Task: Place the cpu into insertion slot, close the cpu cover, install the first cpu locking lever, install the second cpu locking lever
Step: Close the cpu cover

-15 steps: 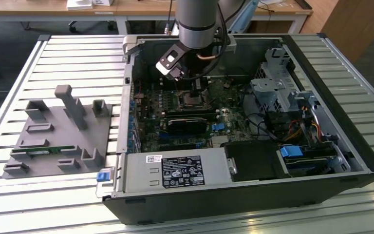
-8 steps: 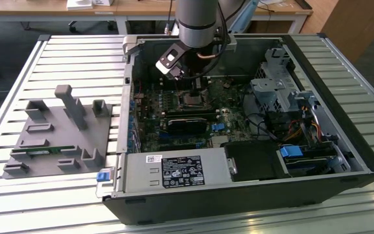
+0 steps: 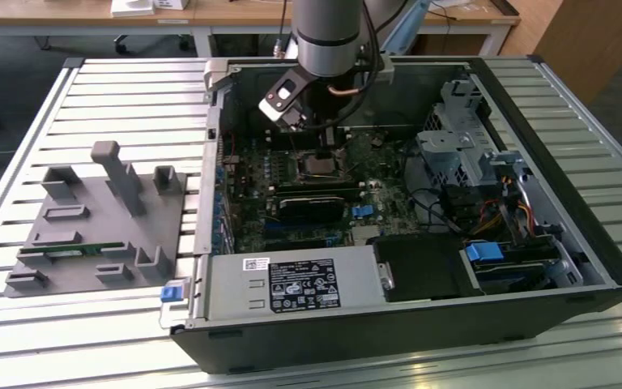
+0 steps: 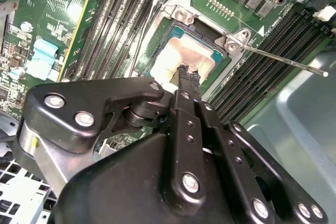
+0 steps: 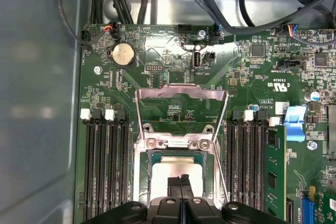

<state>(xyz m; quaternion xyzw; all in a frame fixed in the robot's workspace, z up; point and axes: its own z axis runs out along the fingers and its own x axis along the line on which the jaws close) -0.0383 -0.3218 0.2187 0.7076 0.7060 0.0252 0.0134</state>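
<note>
In the exterior view my gripper reaches down into the open computer case, over the insertion slot on the green motherboard. Both wrist views show the cpu, a beige-silver square, lying flat in the insertion slot. My gripper is shut, fingertips together and resting on the cpu's face with nothing between them. The cpu cover, a silvery frame with a cut-out centre, stands folded back from the socket. A thin locking lever sticks out sideways, unlatched.
Black memory slots flank the socket. A black card, the power supply box and a drive cage crowd the case. A grey fixture tray sits on the slatted table at the exterior view's left.
</note>
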